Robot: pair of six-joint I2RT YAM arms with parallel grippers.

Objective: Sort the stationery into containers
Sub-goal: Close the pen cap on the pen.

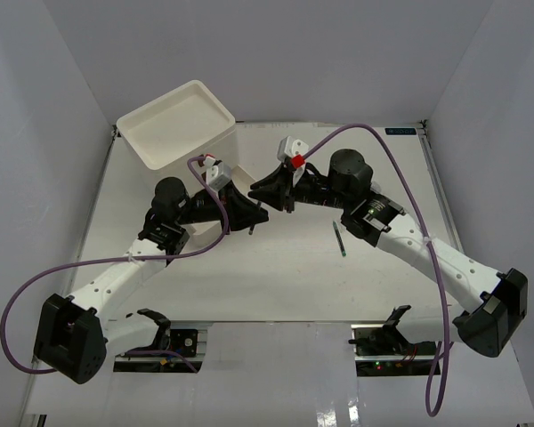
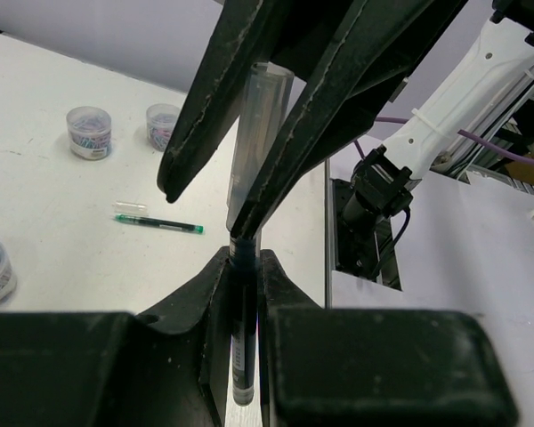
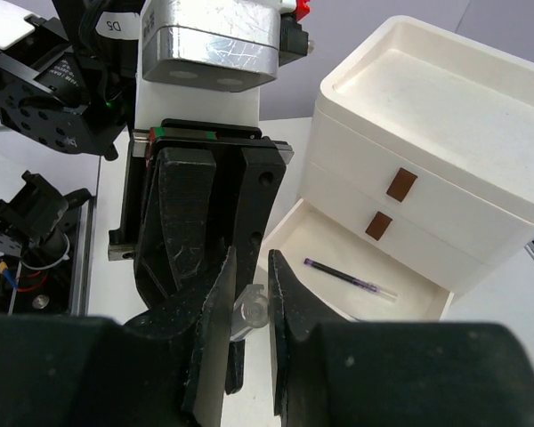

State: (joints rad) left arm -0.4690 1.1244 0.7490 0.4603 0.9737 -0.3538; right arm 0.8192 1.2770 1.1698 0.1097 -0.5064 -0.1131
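2 arms reach inward; left tool [image 2: 243, 260] and right tool [image 3: 249, 309] both clamp 1 pen [image 2: 243, 342].

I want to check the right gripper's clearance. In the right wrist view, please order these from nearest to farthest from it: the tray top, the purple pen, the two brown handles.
1. purple pen, in the open bottom drawer, right of the right gripper.
2. lower brown handle and upper brown handle, on the drawer fronts: too close to call.
3. tray top, highest, farthest back.
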